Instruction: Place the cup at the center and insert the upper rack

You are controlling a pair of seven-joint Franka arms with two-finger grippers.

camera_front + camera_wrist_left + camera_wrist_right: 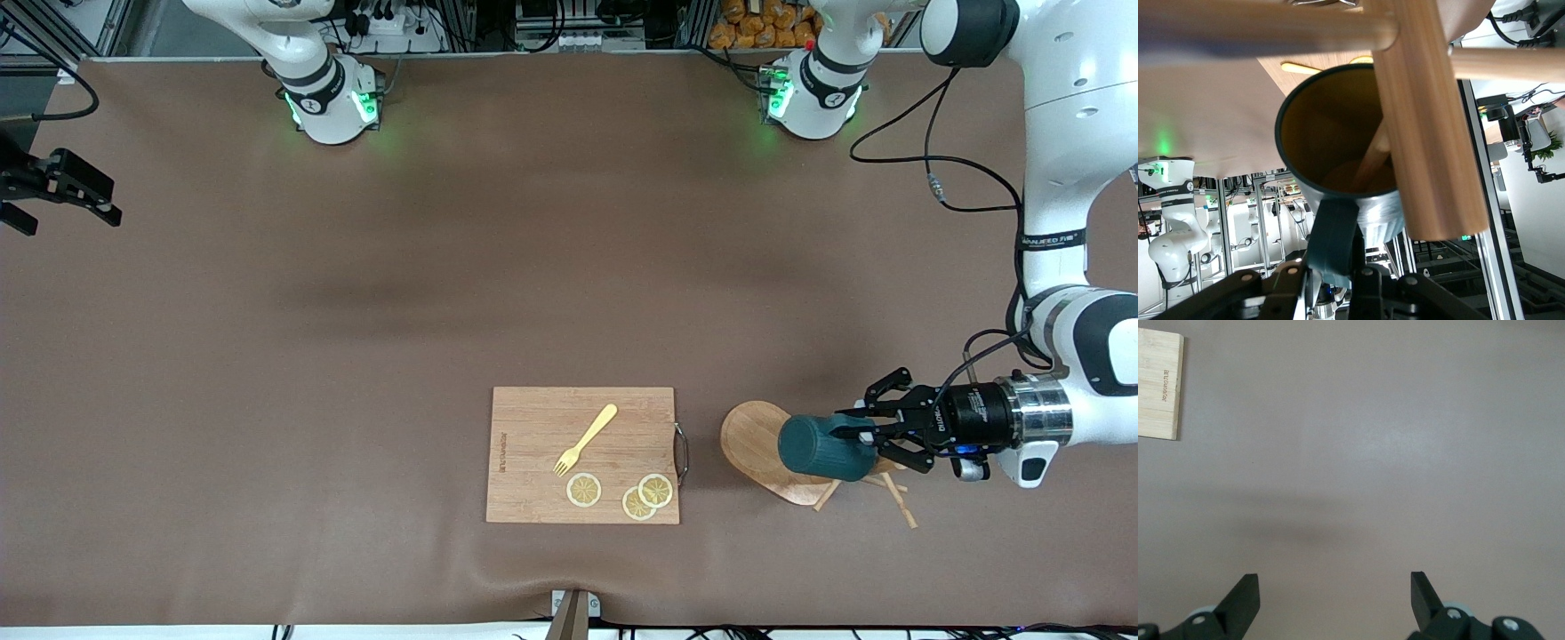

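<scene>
One arm works: left gripper (876, 435) clamps the ribbed teal mug (822, 448) by its handle at the light wooden mug tree (765, 449) (right gripper (1335, 600) waits, fingers spread, holding nothing); next, release mug on its peg.

A brown mat covers the desk (356, 356), lit evenly with soft shadows. Along the edge farthest from the front camera stand aluminium frame rails (107, 27), tangled black cables (391, 18) and a heap of orange packets (765, 22)

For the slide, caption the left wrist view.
Left gripper grips the cup by its handle, a rack peg inside.
</scene>
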